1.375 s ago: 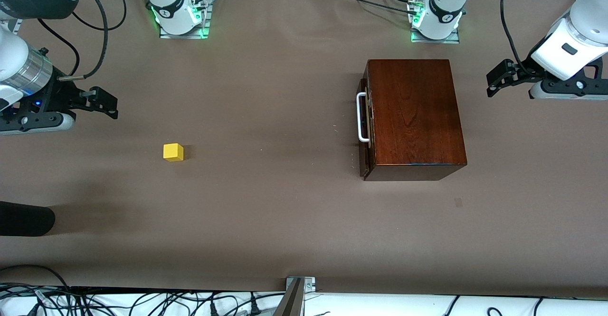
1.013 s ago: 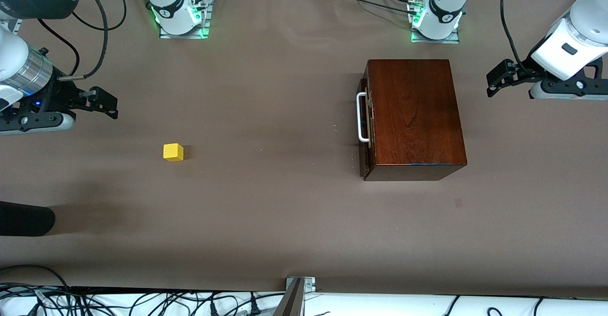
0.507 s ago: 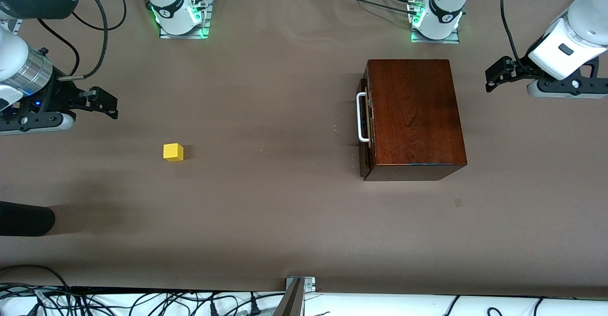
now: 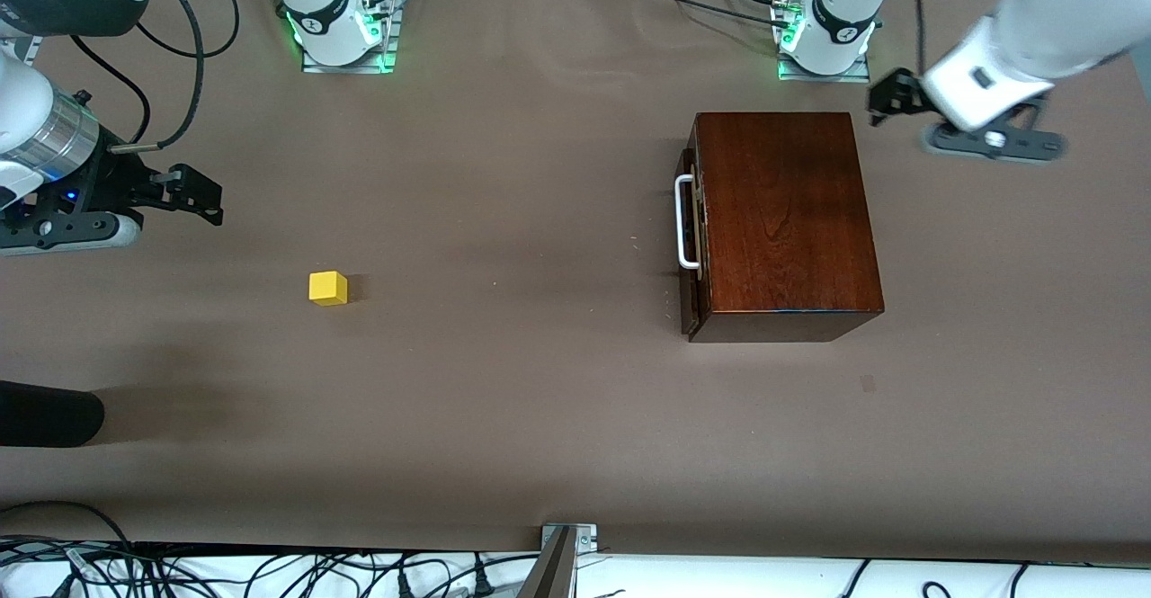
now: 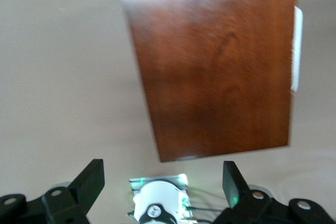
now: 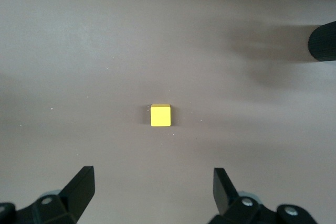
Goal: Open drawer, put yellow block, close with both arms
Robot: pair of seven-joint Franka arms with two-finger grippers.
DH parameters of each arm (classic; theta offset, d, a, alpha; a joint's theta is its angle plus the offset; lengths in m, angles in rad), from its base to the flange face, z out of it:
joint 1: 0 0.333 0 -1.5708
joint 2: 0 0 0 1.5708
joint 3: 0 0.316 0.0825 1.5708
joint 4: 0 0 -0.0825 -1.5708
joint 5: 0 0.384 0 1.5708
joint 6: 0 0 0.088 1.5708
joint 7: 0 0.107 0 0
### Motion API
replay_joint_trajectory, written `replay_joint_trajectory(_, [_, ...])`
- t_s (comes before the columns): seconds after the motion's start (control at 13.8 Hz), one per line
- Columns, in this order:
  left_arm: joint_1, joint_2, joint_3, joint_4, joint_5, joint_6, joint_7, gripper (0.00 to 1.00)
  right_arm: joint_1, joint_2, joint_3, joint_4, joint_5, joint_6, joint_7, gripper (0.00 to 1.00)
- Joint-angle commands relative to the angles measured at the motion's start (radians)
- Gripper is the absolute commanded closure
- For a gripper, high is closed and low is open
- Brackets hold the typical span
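A brown paper-covered table (image 4: 539, 400) stretches under me, cables trailing along its edge nearest the front camera. I take the mahogany box (image 4: 782, 220) as my landmark. Its drawer (image 4: 690, 220) is shut, the dark front flush with the box and the white bar handle (image 4: 686, 222) facing the right arm's end of the table. The box is glossy and reddish, with the wood grain plain on its lid.

Nothing of the task is done yet, so I judge this to be the approach for opening. My left gripper (image 4: 886, 103) hangs in the air over the table, just off the box's corner toward my left arm's base, fingers spread wide and empty; my left wrist view shows the lid and the handle past those open fingers (image 5: 89, 182). My right gripper (image 4: 202, 195) waits over the table well apart from the box, at the right arm's end, fingers likewise apart and holding nothing.

The yellow block (image 4: 327, 288) sits on the table well away from the box, in front of the drawer, near my right gripper: a small bright cube with clean edges, resting flat.

Next, I think, one gripper must come down to the handle and close around the bar, then pull straight out.
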Motion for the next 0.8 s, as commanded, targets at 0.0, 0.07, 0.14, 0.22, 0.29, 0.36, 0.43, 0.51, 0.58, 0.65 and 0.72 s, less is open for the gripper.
replay_joint_trajectory(0.0, [0.002, 0.091, -0.057, 0.049, -0.077, 0.035, -0.014, 0.0, -0.005, -0.007, 0.003, 0.007, 0.01, -0.009, -0.001, 0.0])
replay_joint_trajectory(0.07, [-0.001, 0.122, -0.091, 0.052, -0.08, 0.087, -0.045, 0.0, -0.005, -0.007, 0.003, 0.007, 0.01, -0.009, 0.001, 0.0])
replay_joint_trajectory(0.14, [-0.006, 0.153, -0.124, 0.054, -0.074, 0.131, -0.103, 0.0, -0.005, -0.007, 0.003, 0.007, 0.01, -0.009, -0.001, 0.0])
replay_joint_trajectory(0.22, [-0.015, 0.185, -0.167, 0.054, -0.066, 0.173, -0.169, 0.0, -0.005, -0.007, 0.003, 0.007, 0.01, -0.008, -0.001, 0.0])
replay_joint_trajectory(0.29, [-0.047, 0.216, -0.198, 0.052, -0.049, 0.229, -0.24, 0.0, -0.005, -0.007, 0.003, 0.007, 0.01, -0.009, -0.001, 0.0])
replay_joint_trajectory(0.36, [-0.092, 0.251, -0.203, 0.051, -0.011, 0.274, -0.317, 0.0, -0.005, -0.007, 0.003, 0.007, 0.01, -0.009, -0.001, 0.0])
replay_joint_trajectory(0.43, [-0.139, 0.285, -0.203, 0.049, 0.018, 0.299, -0.387, 0.0, -0.005, -0.007, 0.003, 0.007, 0.01, -0.009, -0.001, 0.0])
replay_joint_trajectory(0.51, [-0.167, 0.306, -0.203, 0.034, 0.039, 0.325, -0.465, 0.0, -0.005, -0.007, 0.003, 0.007, 0.01, -0.009, -0.001, 0.0])
replay_joint_trajectory(0.58, [-0.193, 0.325, -0.203, 0.025, 0.053, 0.354, -0.527, 0.0, -0.005, -0.007, 0.003, 0.007, 0.01, -0.009, -0.001, 0.0])
replay_joint_trajectory(0.65, [-0.222, 0.338, -0.203, 0.016, 0.055, 0.375, -0.567, 0.0, -0.005, -0.007, 0.003, 0.007, 0.01, -0.008, -0.001, 0.0])
replay_joint_trajectory(0.72, [-0.236, 0.349, -0.203, 0.002, 0.069, 0.403, -0.598, 0.0, -0.005, -0.007, 0.003, 0.007, 0.01, -0.008, -0.001, 0.0])
